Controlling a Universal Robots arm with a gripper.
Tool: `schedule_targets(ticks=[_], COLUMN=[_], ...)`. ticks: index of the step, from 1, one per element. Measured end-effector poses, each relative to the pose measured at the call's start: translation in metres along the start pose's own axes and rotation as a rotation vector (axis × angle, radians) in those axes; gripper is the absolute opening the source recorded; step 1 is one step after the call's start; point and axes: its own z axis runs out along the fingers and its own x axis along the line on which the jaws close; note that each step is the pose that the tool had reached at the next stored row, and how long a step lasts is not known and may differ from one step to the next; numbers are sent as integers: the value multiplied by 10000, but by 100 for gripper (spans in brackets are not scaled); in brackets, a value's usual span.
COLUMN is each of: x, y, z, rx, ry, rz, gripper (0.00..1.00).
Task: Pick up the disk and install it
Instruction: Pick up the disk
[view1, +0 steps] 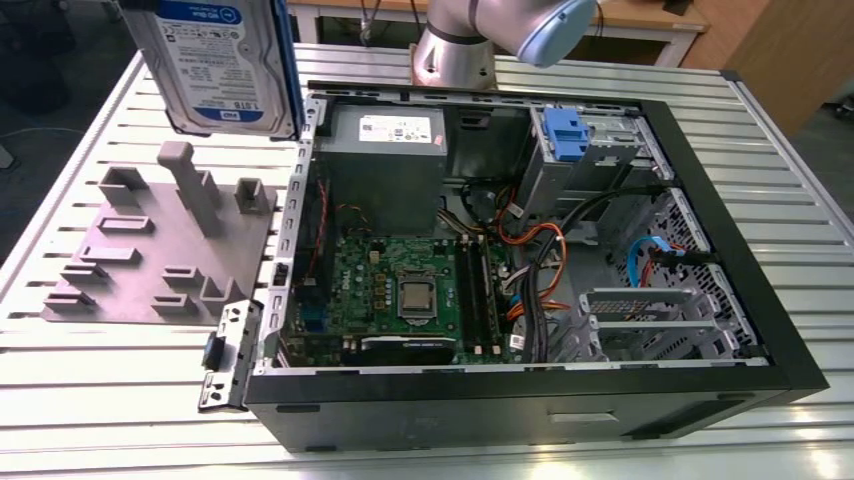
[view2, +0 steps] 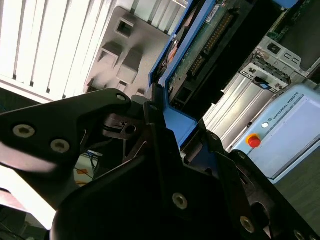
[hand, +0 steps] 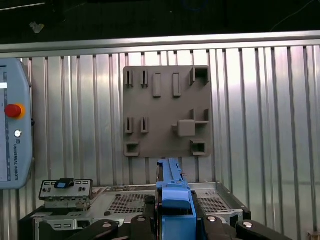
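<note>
The disk (view1: 220, 65) hangs upright in the air above the grey fixture plate (view1: 147, 250), at the exterior view's upper left, its white-and-blue label facing the camera. In both wrist views my gripper (view2: 182, 132) is shut on the disk's blue bracket (hand: 175, 200), black fingers (view2: 156, 115) pressing its sides. The drive's green circuit-board underside (view2: 210, 35) shows past the bracket. The open computer case (view1: 761, 250) lies to the right of the disk in the exterior view.
Inside the case are a grey power supply (view1: 387, 150), the motherboard (view1: 400, 290), cables and a drive bay with a small blue latch (view1: 566, 135). The arm's base (view1: 461, 45) stands behind the case. A teach pendant (hand: 12, 125) lies beside the slatted table.
</note>
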Motion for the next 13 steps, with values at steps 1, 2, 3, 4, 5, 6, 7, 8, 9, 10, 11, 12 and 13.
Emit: schedule_targets(ticks=[1, 2, 3, 4, 5, 6, 7, 8, 9, 10, 11, 12, 13], x=[5, 9, 13, 15, 15, 14, 13, 12, 12, 11, 11, 11, 13], y=[-4, -9, -15, -27, -44, -62, -79, -97, -118, -140, -157, -170, -180], z=[1, 0, 1, 2, 2, 4, 4, 5, 6, 7, 8, 9, 9], rx=[1, 1, 1, 2, 1, 2, 2, 2, 2, 2, 1, 2, 3], ry=[4, 8, 10, 10, 11, 10, 11, 11, 12, 11, 12, 11, 12], rz=[0, 1, 0, 0, 0, 0, 1, 0, 0, 0, 0, 1, 0], gripper=[36, 36, 36, 36, 36, 36, 36, 36, 36, 36, 36, 36, 36])
